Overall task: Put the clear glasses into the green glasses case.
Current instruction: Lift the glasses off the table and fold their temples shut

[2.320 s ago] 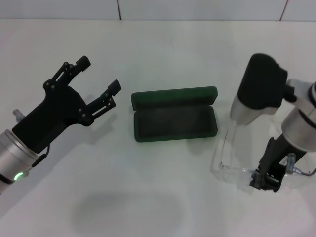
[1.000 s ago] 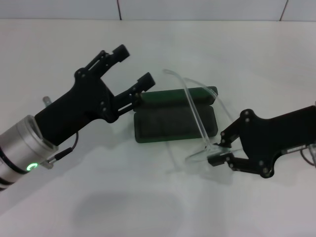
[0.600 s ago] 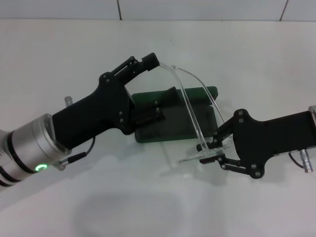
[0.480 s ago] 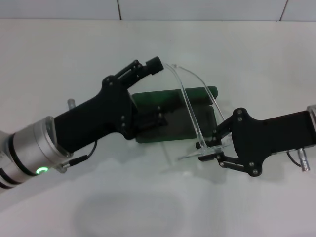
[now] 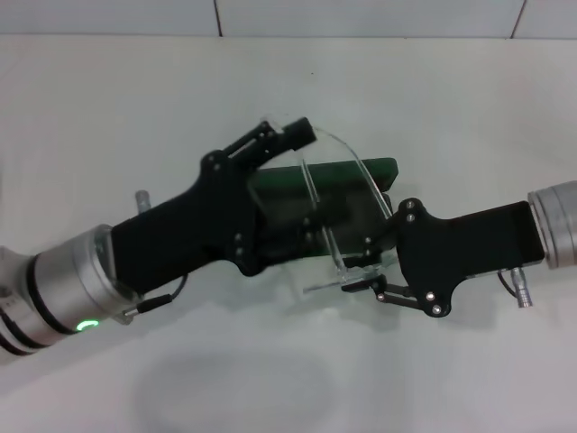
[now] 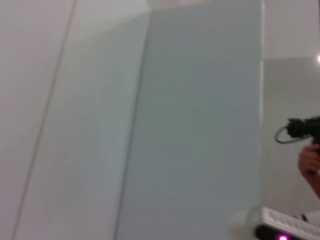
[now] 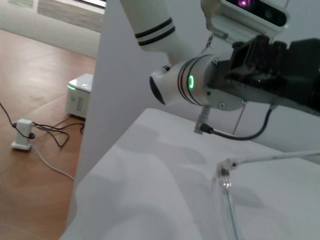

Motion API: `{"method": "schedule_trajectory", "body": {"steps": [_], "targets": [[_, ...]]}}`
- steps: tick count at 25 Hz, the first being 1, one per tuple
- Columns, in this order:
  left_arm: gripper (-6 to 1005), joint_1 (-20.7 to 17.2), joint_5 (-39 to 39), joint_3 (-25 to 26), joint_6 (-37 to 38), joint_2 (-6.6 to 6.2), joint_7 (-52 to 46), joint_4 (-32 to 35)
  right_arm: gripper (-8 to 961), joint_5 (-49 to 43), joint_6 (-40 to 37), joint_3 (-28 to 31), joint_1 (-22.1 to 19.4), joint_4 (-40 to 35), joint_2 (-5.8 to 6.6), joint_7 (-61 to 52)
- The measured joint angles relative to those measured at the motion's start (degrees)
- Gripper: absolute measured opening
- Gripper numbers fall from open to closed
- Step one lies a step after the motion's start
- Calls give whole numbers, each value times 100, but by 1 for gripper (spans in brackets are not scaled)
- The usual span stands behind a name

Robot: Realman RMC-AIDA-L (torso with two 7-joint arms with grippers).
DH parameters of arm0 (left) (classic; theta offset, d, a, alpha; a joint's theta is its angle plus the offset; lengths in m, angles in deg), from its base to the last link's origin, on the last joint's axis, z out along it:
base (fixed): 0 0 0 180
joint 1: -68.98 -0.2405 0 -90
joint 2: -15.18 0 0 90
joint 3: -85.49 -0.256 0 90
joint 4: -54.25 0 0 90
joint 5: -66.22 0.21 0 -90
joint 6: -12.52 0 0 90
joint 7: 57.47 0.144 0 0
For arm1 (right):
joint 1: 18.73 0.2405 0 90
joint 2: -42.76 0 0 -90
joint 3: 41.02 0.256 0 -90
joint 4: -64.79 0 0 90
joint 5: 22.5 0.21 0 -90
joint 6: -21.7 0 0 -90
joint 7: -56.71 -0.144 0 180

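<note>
1. At the centre of the head view, the dark green rectangular hard glasses case [image 5: 356,194] lies open on the white table [image 5: 451,99], its lid raised toward the top of the frame; much of it is hidden behind the left arm.
2. Over the case, the fully transparent plastic wraparound glasses [image 5: 347,216] are held tilted in the air, one thin clear arm arching up toward the upper centre of the frame and the lens edge low, just below the case's front edge.
3. From the right edge of the frame, the right pincer [image 5: 359,273] reaches leftward, its black fingers pinching the lower end of the clear glasses just right of centre.
4. From the lower left corner, the left pincer [image 5: 306,185] stretches over the case's left half, fingers spread, the upper fingertip [image 5: 302,132] near the top of the arching clear arm.
5. Across the right wrist view, a glasses hinge and thin arm [image 7: 225,172] show at lower right, above the table.
</note>
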State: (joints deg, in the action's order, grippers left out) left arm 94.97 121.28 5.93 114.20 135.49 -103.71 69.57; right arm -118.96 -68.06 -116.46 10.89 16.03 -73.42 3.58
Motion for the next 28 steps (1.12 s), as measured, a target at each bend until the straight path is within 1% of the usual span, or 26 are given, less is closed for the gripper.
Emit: {"method": "schedule_trajectory", "body": {"steps": [5, 13, 18, 28], "targets": [[875, 101, 17, -244, -87, -6, 24, -61, 122, 124, -65, -45, 22, -40, 9, 239], [875, 155, 24, -335, -460, -20, -105, -156, 122, 252, -80, -96, 8, -76, 18, 662], [875, 231, 51, -471, -533, -40, -338, -156, 122, 295, -138, -74, -29, -82, 25, 908], [875, 327, 275, -482, -646, -50, -656, -118, 122, 304, -151, -83, -85, -64, 32, 1209]]}}
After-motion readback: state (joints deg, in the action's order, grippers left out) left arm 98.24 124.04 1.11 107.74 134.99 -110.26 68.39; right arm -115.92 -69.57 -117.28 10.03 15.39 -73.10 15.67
